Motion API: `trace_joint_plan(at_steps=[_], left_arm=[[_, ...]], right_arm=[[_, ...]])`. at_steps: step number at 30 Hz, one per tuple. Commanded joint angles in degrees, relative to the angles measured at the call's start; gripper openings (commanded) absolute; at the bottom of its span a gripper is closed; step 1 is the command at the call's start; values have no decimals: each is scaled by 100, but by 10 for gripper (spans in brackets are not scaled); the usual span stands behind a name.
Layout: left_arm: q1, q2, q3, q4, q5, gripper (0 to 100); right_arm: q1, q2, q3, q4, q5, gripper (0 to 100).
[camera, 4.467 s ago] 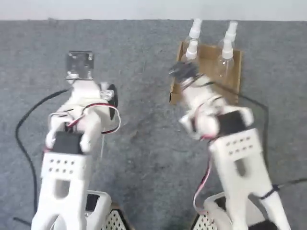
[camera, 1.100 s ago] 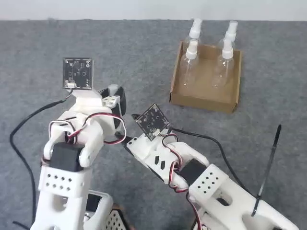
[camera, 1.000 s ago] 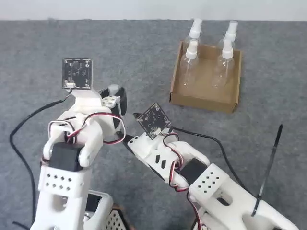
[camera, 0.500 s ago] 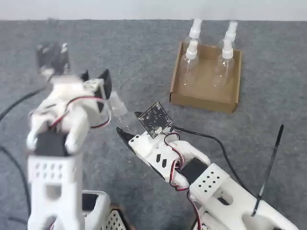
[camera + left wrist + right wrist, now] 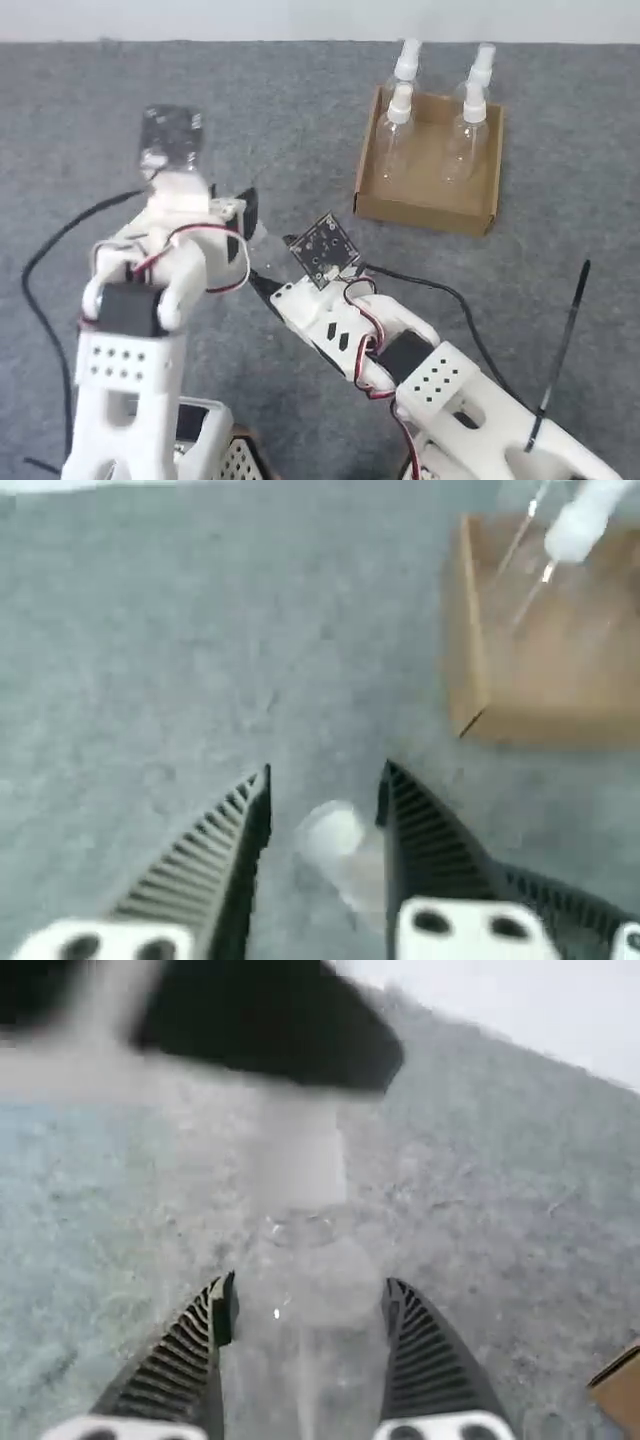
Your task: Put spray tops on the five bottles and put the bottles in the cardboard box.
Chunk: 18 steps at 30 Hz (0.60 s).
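- Worktop, high view: four capped bottles stand in the cardboard box. The fifth bottle is outside it, well apart from the box's front left corner, between the left claw and the right claw.
- Left wrist view: the left claw stands parted and grips nothing. The white spray top sits between its fingers, closer to one, with the box beyond.
- Right wrist view: the right claw looks closed against the fifth bottle's clear body, a finger at each side, far from the box.
- Risk: if it closes off-centre, the left claw may tip the spray top askew or twist the slick bottle out of the right claw's hold. The crowded arms may also knock each other.
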Motion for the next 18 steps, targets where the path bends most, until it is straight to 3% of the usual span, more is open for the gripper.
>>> trace_joint_plan(at_steps=[1,18], left_arm=[[26,-651,119,35,-53,156],[-26,-668,-154,44,-35,159]], right_arm=[[48,-259,-114,-75,-62,6],[48,-259,-105,-57,-53,6]])
